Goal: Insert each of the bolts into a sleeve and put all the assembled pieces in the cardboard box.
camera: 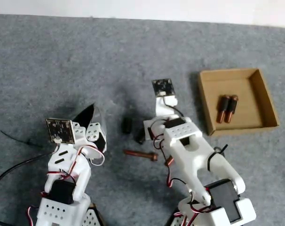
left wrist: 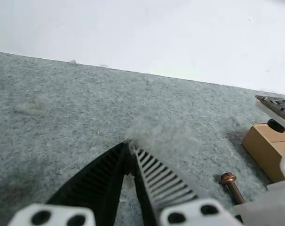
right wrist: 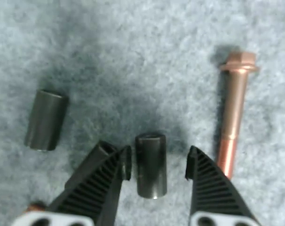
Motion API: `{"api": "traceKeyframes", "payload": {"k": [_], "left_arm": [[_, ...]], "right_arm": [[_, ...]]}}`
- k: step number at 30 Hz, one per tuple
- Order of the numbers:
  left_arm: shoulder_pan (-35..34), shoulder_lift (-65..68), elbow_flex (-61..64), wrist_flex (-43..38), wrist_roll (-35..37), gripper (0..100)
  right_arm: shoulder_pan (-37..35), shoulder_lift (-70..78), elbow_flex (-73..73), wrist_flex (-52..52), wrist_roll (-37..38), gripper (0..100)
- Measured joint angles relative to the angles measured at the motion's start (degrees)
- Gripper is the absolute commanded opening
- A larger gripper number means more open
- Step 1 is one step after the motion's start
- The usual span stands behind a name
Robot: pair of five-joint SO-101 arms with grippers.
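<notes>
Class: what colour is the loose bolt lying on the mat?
The bolt is a shiny copper, reddish-brown; the right wrist view shows it best.

— Any print you can read out?
— None, operator; your cardboard box point(camera: 248, 92), off to the side of the right gripper point(right wrist: 157, 155), looks plain; the camera boards point(camera: 60, 131) on both wrists show marks too fine to read.

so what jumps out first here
The right gripper stands open astride a black sleeve on the grey mat, with a copper bolt lying beside it. To the right in the high view, the box already holds two assembled pieces.
</notes>
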State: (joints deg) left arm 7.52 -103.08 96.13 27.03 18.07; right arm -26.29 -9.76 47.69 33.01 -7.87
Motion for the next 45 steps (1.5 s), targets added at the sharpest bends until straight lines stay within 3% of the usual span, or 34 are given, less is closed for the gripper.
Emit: {"api": "traceKeyframes", "payload": {"k": [24, 45], "left_arm": [[0.00, 0.00, 0.00, 0.00, 0.00, 1], [0.00, 0.00, 0.00, 0.00, 0.00, 1]], "right_arm": [[0.18, 5.01, 0.18, -3.96, 0.09, 17.6], [0.18, 4.40, -0.18, -0.79, 0.09, 17.6]]}}
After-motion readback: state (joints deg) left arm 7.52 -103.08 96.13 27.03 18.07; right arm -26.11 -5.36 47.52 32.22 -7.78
